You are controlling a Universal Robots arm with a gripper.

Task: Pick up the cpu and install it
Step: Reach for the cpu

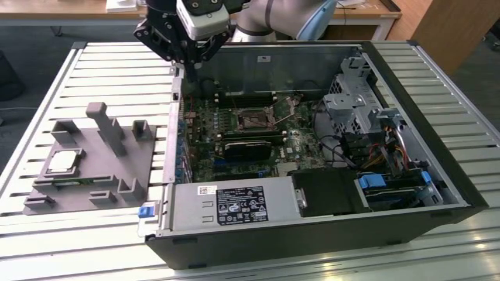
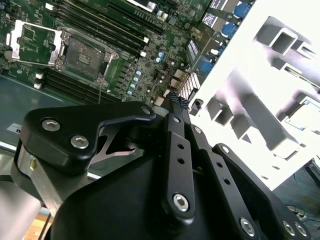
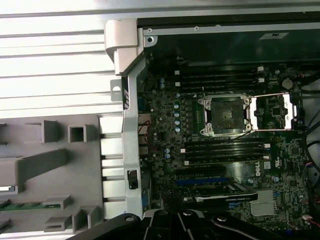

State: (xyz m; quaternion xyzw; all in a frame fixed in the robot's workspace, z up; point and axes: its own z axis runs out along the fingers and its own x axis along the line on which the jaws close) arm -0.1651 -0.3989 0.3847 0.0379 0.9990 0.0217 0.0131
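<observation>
One cpu (image 1: 64, 162) on gray fixture (image 1: 105, 171), well apart from clenched, empty gripper (image 1: 191, 74).

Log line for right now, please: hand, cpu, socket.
hand: over case edge, apart from cpu | cpu: lying on gray fixture, exterior view's left | socket: open, empty

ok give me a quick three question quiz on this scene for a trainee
1. True or false: the cpu lies on the gray fixture, outside the computer case.
2. The motherboard socket is: A) open, with no chip in it; B) covered by a heatsink; C) holding the cpu.
3. In the exterior view, what is the hand nearest to?
Key: 1 true; 2 A; 3 the computer case's wall on the exterior view's left, at its far end.
</observation>
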